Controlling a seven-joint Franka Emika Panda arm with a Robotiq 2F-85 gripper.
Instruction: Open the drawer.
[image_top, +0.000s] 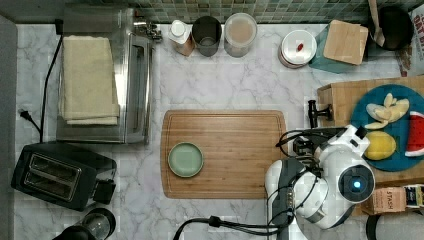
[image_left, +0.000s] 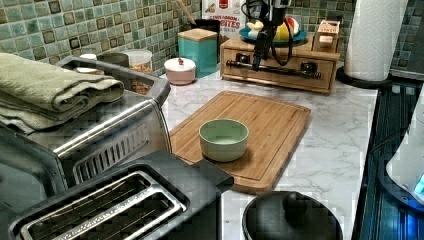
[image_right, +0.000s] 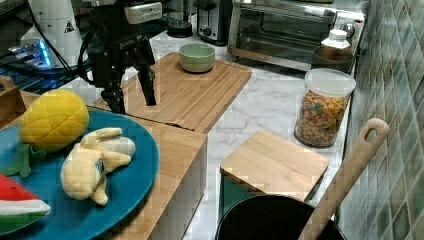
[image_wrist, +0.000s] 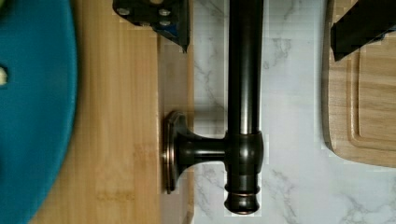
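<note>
White and black, the arm (image_top: 320, 190) is seen bent over the marble counter (image_top: 230, 80), its wrist pointed down so that the gripper (image_right: 131, 97) hangs in front of the bamboo drawer unit (image_left: 280, 62). The jaws are spread wide, with nothing held between them; in the wrist view one finger is seen over the bamboo top and the other over the cutting board's (image_wrist: 369, 116) edge. The drawer (image_left: 277, 70) lies shut, directly below the jaws, and its black bar handle (image_wrist: 243, 107) runs between the two fingers without being touched. A blue plate (image_right: 120, 185) sits on the unit just behind the jaws, carrying a toy pineapple (image_right: 52, 120), a toy banana (image_right: 95, 162) and a watermelon slice (image_right: 20, 205). Beyond the jaws, on the cutting board, a green bowl (image_right: 197, 56) is set; nothing can be seen in it. Farther off, a clear jar (image_right: 322, 107) is filled with coloured cereal.
</note>
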